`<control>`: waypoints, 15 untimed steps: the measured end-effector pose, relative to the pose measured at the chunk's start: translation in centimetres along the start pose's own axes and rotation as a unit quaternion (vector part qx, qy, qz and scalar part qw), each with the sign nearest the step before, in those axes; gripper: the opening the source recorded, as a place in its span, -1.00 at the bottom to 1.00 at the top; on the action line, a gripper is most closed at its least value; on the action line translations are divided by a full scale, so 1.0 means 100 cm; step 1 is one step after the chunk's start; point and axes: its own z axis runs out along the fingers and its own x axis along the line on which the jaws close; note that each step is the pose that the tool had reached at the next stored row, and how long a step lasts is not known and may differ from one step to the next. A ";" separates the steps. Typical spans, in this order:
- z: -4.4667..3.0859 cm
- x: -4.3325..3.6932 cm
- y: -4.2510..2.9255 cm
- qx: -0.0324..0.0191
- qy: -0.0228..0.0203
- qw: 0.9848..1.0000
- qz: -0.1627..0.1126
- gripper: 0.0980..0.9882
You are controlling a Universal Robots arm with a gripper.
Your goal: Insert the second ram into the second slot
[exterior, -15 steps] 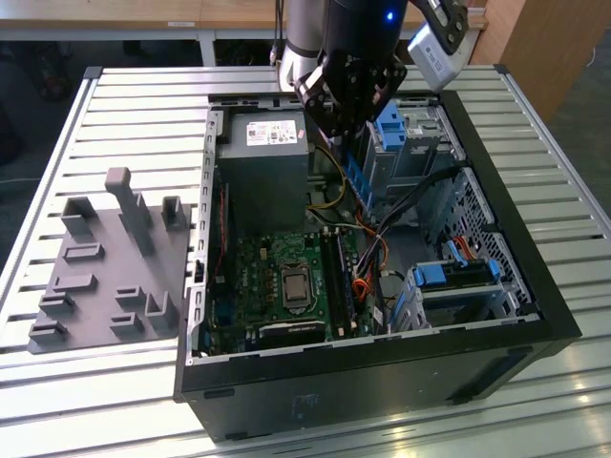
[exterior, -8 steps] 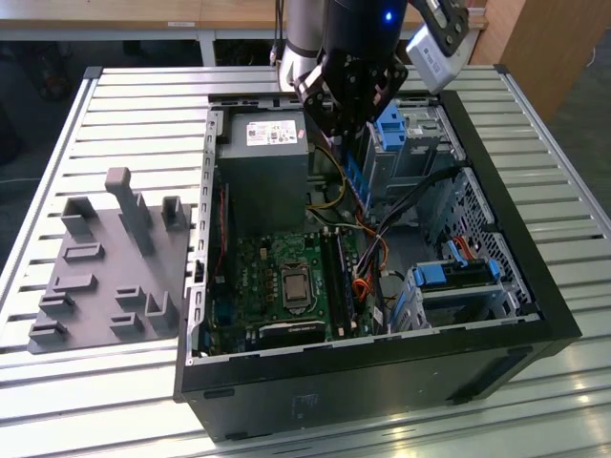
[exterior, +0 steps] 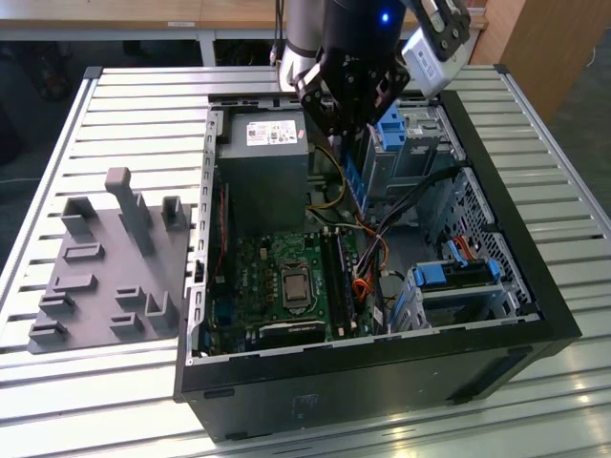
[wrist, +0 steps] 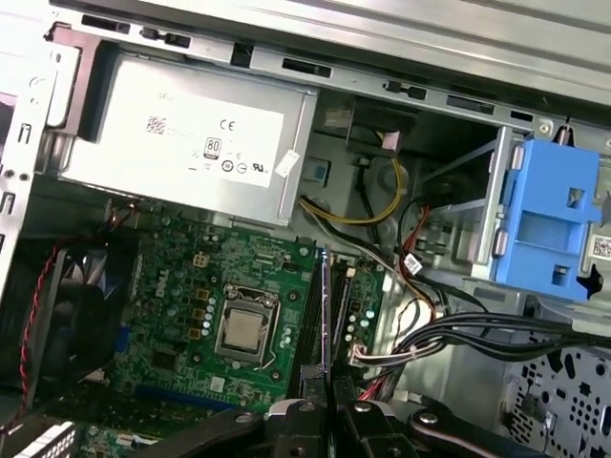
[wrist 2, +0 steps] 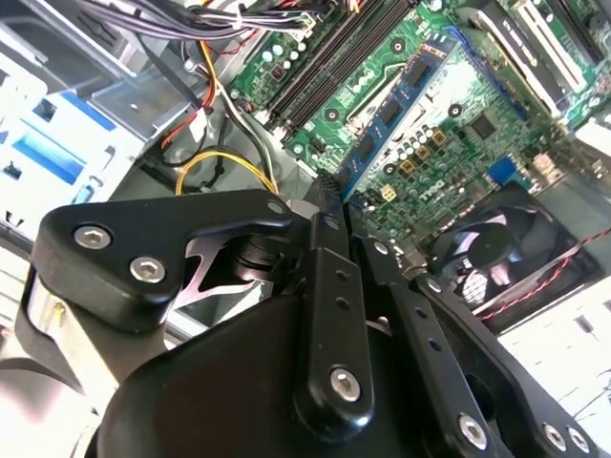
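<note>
Exterior view: an open computer case [exterior: 535, 315] lies on its side on a slatted metal desk [exterior: 134, 105]. A grey moulded fixture [exterior: 105, 277] sits beside it toward the exterior view's left. The tool [exterior: 349, 132] hangs over the far half of the case, clenched on the upper end of the second ram [exterior: 354, 183]. The ram hangs upright as a thin dark-blue stick just beside the power supply [exterior: 260, 172]. It is raised above the motherboard [exterior: 250, 277] and is not seated. The long black memory slots [exterior: 339, 277] lie nearer the camera than the stick, next to the processor socket [exterior: 294, 286]. A light-blue drive bracket [exterior: 456, 273] sits at the exterior view's right side of the case.

Second wrist view: the tool [wrist 2: 329, 196] fills the foreground, and its black fingers [wrist 2: 329, 248] pinch one end of the second ram [wrist 2: 393, 107]. The stick shows dark chips along its blue face and reaches out over the green motherboard [wrist 2: 449, 143]. The memory slots [wrist 2: 329, 72] run close beside it. A cooling fan [wrist 2: 496, 258] and a loop of yellow cable [wrist 2: 224, 157] flank the tool.

First wrist view: the second ram [wrist: 326, 305] appears edge-on as a thin line rising from the tool [wrist: 329, 391]. It lines up over the memory slots [wrist: 310, 320], between the processor socket [wrist: 243, 329] and a bundle of cables [wrist: 420, 334]. The power supply [wrist: 191, 143] and a light-blue drive bracket [wrist: 549, 224] lie beyond.
</note>
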 end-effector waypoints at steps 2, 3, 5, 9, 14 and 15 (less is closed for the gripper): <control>0.0003 0.0000 0.0000 0.000 -0.001 1.000 0.014 -0.91; 0.0004 0.0000 0.0000 0.000 -0.001 1.000 0.021 -0.91; 0.0005 0.0000 -0.0001 0.001 -0.001 0.999 0.033 -0.91; 0.0007 0.0000 -0.0001 0.001 -0.002 0.998 0.057 -0.91; 0.0012 0.0000 0.0000 0.002 -0.002 0.998 0.066 -0.91; 0.0014 0.0000 0.0000 0.002 -0.002 0.998 0.066 -0.91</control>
